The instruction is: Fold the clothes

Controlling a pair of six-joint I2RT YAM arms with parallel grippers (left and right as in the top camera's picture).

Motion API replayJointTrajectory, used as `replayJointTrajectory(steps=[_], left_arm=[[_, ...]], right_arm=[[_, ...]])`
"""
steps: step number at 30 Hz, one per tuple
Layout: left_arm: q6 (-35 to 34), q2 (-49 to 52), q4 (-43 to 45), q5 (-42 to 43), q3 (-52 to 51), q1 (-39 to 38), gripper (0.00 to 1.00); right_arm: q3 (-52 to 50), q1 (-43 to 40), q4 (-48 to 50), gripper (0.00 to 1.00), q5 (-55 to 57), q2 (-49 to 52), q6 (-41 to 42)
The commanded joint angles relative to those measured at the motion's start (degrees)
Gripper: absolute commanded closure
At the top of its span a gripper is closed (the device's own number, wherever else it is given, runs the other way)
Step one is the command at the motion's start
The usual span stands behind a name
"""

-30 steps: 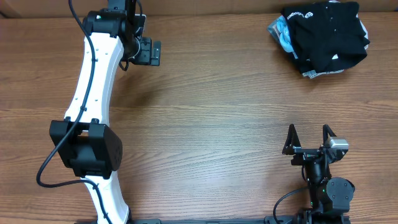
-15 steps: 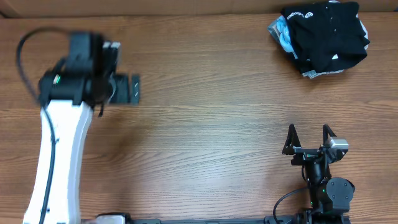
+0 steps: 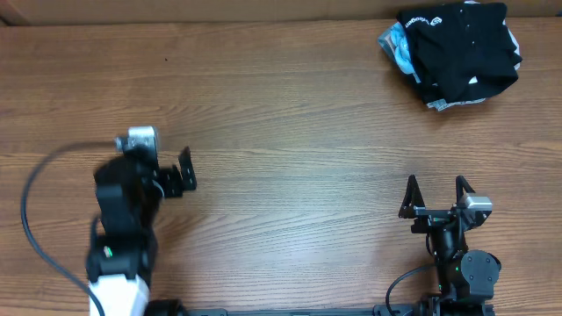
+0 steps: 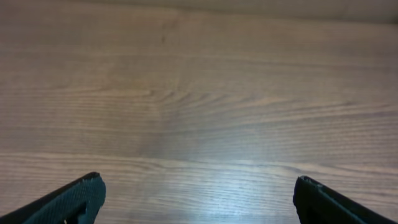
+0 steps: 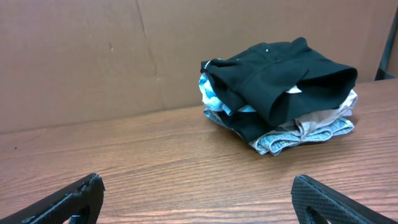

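A black garment, the clothes (image 3: 461, 48), lies bunched on top of a small pile at the far right corner of the wooden table (image 3: 290, 114), well apart from both arms. A small white logo (image 3: 423, 22) shows near its left edge from overhead, too small to read. Under it, only a sliver of a light blue shirt (image 3: 395, 44) pokes out on the left, its lettering hidden, and grey and tan garments (image 5: 301, 130) show as a crumpled fringe at the bottom (where one ends and the next begins cannot be made out).

The left arm (image 3: 123, 228), blurred in the overhead view and cut off by the bottom edge, stands over the near left of the table. Its jaws stand wide open and hold nothing; the left wrist view shows just the two dark fingertips (image 4: 81, 198) at the lower corners, with bare, softly blurred wood grain between them.

The right arm (image 3: 457, 254) sits at the near right edge, its base partly out of frame. Its jaws are likewise spread wide and empty, fingertips (image 5: 81, 196) cropped at the bottom of the right wrist view, facing the pile across the table in front of a brown cardboard wall (image 5: 93, 56).
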Motion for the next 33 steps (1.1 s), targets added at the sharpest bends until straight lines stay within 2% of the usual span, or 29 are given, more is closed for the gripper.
replayJointTrajectory(steps=[1, 7, 16, 26, 33], left_arm=[[0.9, -8.9, 6.4, 1.0, -11.5, -0.4, 0.0], [0.9, -22.2, 12.8, 0.9, -23.9, -0.4, 0.0], [1.0, -37.9, 14.7, 0.9, -32.9, -0.5, 0.0], [1.1, -48.7, 12.2, -0.5, -32.8, -0.5, 0.0], [1.2, -48.5, 10.1, -1.7, -32.8, -0.4, 0.0]], right_arm=[[-0.6, 0.3, 0.3, 0.0, -0.1, -0.6, -0.5], [-0.6, 0.3, 0.3, 0.0, -0.1, -0.6, -0.5], [-0.6, 0.3, 0.3, 0.0, -0.1, -0.6, -0.5], [-0.6, 0.3, 0.3, 0.0, -0.1, -0.6, -0.5], [-0.6, 0.3, 0.3, 0.0, -0.1, -0.6, -0.5]])
